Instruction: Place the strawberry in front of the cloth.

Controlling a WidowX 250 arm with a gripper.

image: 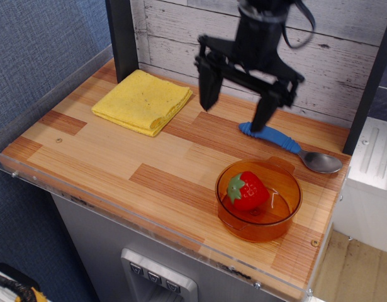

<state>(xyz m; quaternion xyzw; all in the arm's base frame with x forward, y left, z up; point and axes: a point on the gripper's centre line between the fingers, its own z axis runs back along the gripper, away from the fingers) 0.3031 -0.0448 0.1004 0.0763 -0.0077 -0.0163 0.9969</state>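
Note:
The red strawberry with its green cap lies inside the clear orange bowl at the front right of the wooden table. The folded yellow cloth lies at the back left. My black gripper hangs open and empty above the middle back of the table, between the cloth and the bowl, its two fingers spread wide. It is well above and behind the strawberry.
A spoon with a blue handle and metal bowl lies behind the orange bowl, partly under my right finger. A black post stands behind the cloth. A clear acrylic rim edges the table front and left.

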